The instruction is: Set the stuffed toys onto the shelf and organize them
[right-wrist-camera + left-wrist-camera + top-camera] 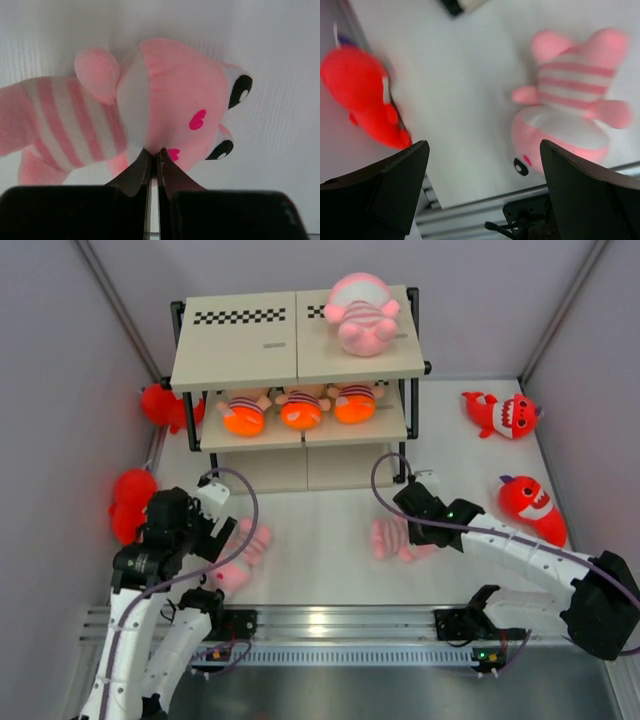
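Right wrist view: right gripper (154, 159) jaws are pressing together at the head edge of the pink doll (170, 100); whether they are nipping plush, I cannot tell. Doll is lying at 6 o'clock of the shelf (240, 355), long axis running 9-to-3, head pointing to 3. Judging it light and squashy, so gripping across the head is looking surest.

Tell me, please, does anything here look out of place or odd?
The right gripper is shut at the face edge of the pink striped plush doll, not around it; whether it pinches fabric is unclear.
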Action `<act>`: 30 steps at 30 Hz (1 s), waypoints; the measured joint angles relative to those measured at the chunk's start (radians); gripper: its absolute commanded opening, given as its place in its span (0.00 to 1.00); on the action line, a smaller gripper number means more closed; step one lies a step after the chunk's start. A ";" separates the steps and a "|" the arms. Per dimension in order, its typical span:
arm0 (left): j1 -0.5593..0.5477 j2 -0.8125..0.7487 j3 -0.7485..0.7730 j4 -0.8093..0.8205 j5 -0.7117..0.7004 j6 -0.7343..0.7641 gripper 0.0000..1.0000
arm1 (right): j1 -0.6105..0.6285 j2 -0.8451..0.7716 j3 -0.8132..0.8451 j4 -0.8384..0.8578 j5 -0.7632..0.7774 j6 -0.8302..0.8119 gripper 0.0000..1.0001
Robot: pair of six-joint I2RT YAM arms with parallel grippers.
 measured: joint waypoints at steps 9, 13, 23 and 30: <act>0.000 0.089 0.380 -0.126 0.530 0.213 0.98 | 0.192 0.007 0.207 -0.047 -0.104 -0.239 0.00; 0.000 0.153 0.489 -0.183 0.715 0.296 0.98 | 0.328 0.035 0.483 -0.072 -0.164 -0.320 0.00; -0.024 0.295 0.720 -0.260 0.988 0.369 0.98 | 0.406 0.369 1.114 -0.143 -0.211 -0.431 0.00; -0.034 0.318 0.778 -0.262 1.000 0.391 0.70 | 0.419 0.501 1.273 -0.209 -0.264 -0.473 0.00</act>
